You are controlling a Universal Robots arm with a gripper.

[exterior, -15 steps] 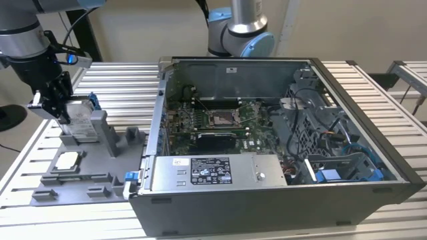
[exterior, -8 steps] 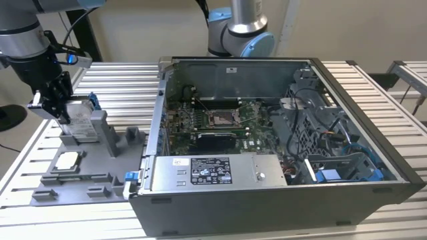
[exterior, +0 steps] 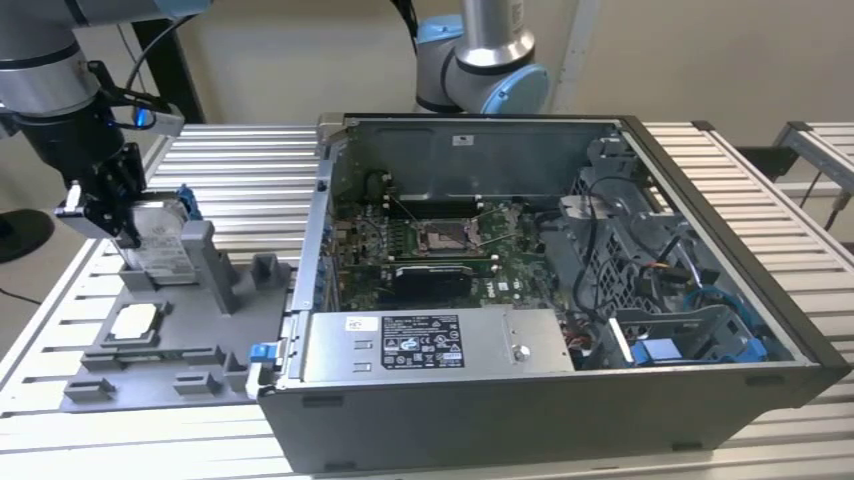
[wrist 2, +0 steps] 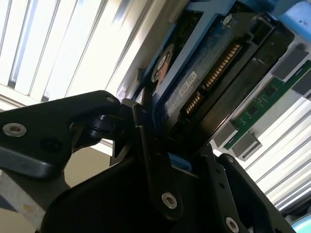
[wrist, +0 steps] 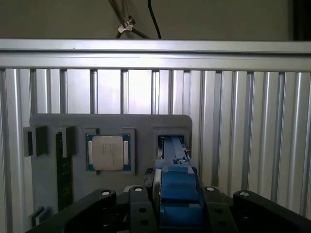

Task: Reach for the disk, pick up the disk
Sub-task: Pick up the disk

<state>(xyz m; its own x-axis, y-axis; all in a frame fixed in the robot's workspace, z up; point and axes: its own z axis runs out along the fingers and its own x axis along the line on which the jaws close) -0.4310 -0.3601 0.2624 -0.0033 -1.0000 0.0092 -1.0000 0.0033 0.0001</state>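
The disk [exterior: 160, 240] stands on edge in the upright slot of the grey fixture [exterior: 200, 330] at the exterior view's left, silver-grey with a white label and blue rails. My gripper [exterior: 118, 222] comes down on it from above and its black fingers press against both flat sides. In the first wrist view the blue-railed disk [wrist: 177, 187] runs between the fingers [wrist: 141, 204] down towards the fixture's slot [wrist: 171, 141]. The second wrist view shows the disk's connector end [wrist 2: 209, 77] clamped by a finger [wrist 2: 148, 150]. I cannot tell whether the disk has left the slot.
A small square silver chip [exterior: 136, 322] lies in a pocket of the fixture, also seen as the chip [wrist: 108, 152] beside a green memory stick [wrist: 59, 165]. An open computer case [exterior: 561, 300] fills the exterior view's middle and right. A second robot arm [exterior: 481, 60] stands behind it.
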